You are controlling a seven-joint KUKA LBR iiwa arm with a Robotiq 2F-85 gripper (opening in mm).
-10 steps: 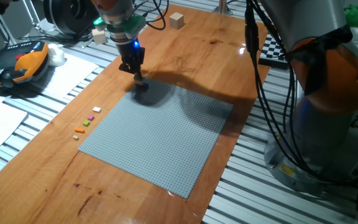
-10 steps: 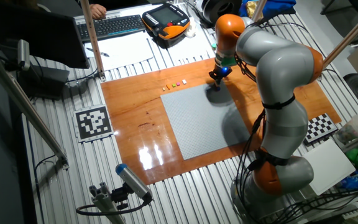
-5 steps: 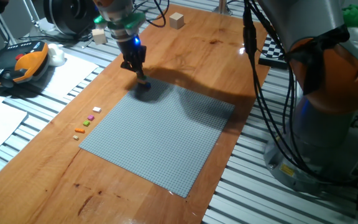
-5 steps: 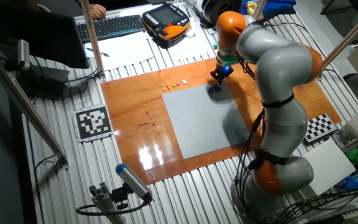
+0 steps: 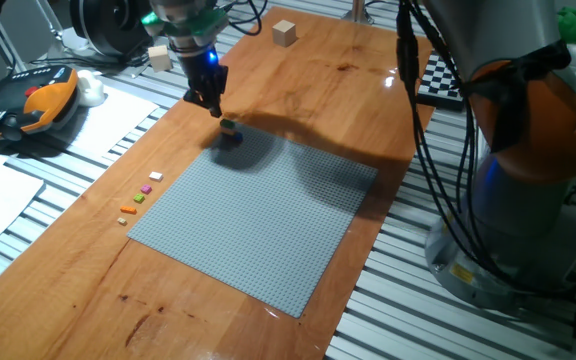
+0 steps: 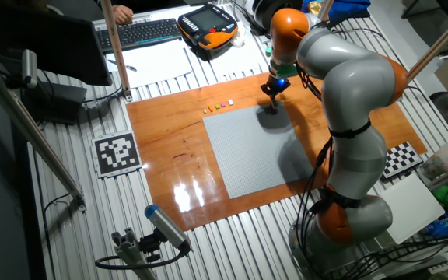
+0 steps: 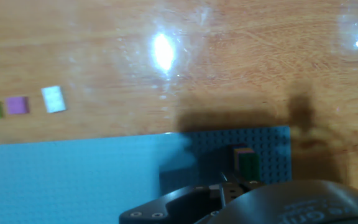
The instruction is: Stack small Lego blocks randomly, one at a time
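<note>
The end effector [image 5: 213, 104] is held just above the small stack of Lego blocks [image 5: 229, 126] at the baseplate [image 5: 258, 215] corner, apparently released and empty, so the stack is left standing free.

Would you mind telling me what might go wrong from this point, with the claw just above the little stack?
1. The claw hangs close above the small stack at the baseplate corner; a sideways move might clip and topple it.
2. The loose bricks lie in a tight row on the wood beside the baseplate, each far smaller than the claw, so the next grasp may nudge a neighbour.
</note>
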